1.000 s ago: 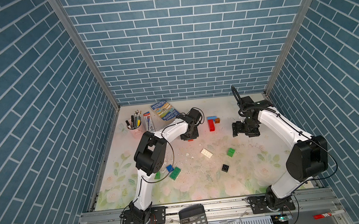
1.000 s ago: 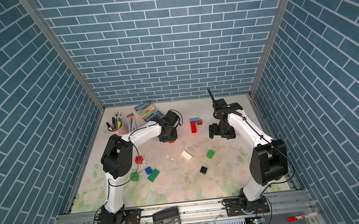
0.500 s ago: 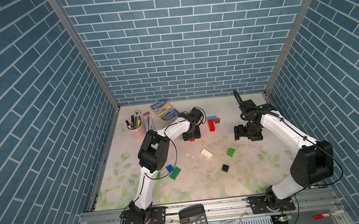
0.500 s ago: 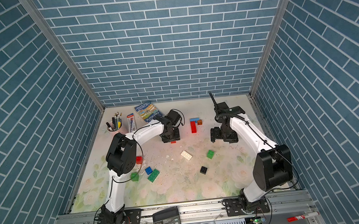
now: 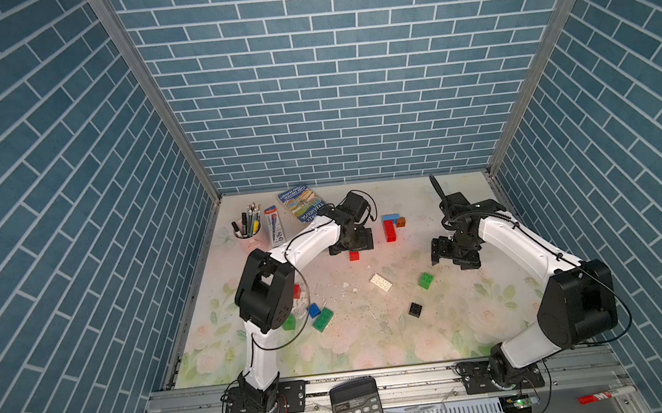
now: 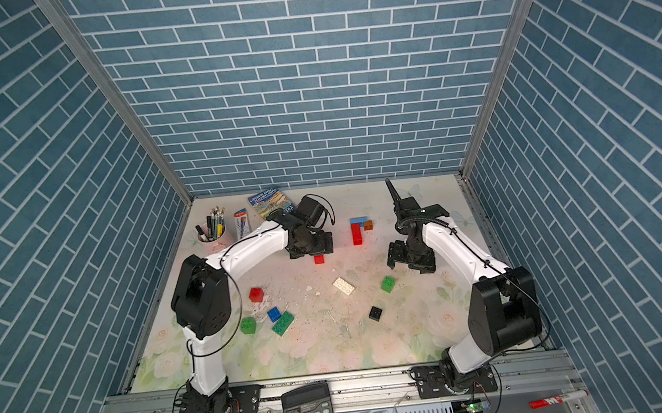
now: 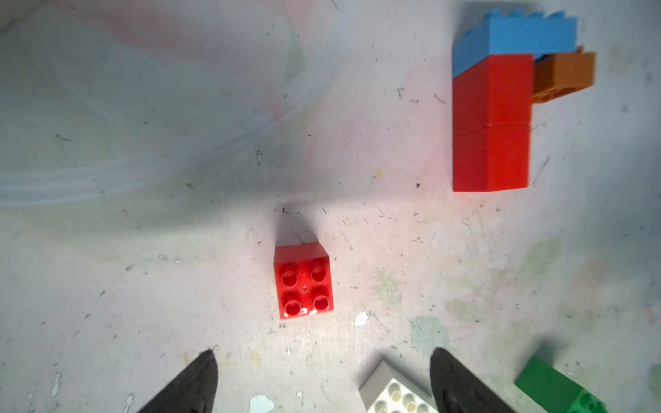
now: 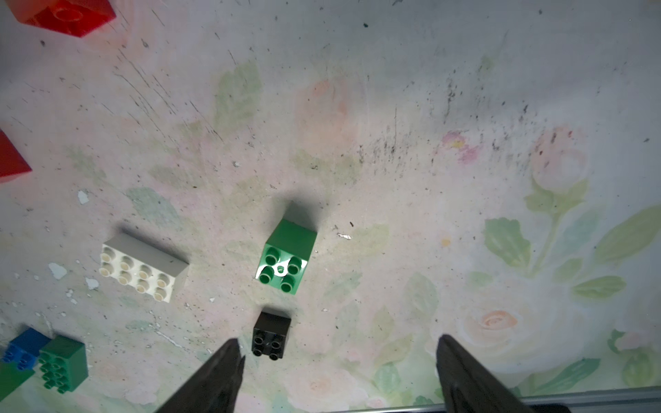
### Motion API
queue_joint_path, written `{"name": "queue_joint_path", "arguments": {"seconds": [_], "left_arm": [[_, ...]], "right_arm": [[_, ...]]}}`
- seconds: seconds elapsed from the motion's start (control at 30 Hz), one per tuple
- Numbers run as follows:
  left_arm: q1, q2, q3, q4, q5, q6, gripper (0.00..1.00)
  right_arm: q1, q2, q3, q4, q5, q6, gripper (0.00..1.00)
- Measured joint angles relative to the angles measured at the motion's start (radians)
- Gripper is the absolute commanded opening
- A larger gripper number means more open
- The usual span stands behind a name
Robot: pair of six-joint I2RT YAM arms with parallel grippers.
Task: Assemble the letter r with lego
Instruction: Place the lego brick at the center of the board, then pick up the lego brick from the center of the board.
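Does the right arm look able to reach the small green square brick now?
Probably yes: the right gripper is open close by, and the green square brick lies free, studs up, apart from the black brick.

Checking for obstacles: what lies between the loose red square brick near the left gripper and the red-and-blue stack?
Nothing: the left wrist view shows only bare, scuffed mat between the red square brick and the stack.

The blue booklet [image 5: 303, 202] has "TREEHOUSE" on its cover, seen upside down; other print is too small to read.
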Motion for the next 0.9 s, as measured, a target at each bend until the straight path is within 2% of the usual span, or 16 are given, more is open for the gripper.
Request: {"name": "queue_joint_path", "arguments": {"seconds": [0.3,0.53,0.67,0.9], "left_arm": [[0.077,-0.301,-0.230,0.089,-0.097,0.137,1.00],[0.239,-0.483,-0.367,0.124,-0.099,0.208,1.00],[0.296,-0.534,-0.401,0.130,-0.082,0.239,1.00],[0.315,-0.542,-0.414,0.144,-0.056,0.280,1.00]], "right_arm": [[0.060,0.034,-0.059,0.099,-0.024,0.109,0.70],[0.089,0.134,-0.065,0.147,-0.024,0.167,0.61],[0.106,0.194,-0.062,0.163,-0.024,0.194,0.59],[0.142,0.224,-0.061,0.174,-0.014,0.238,0.52]]}}
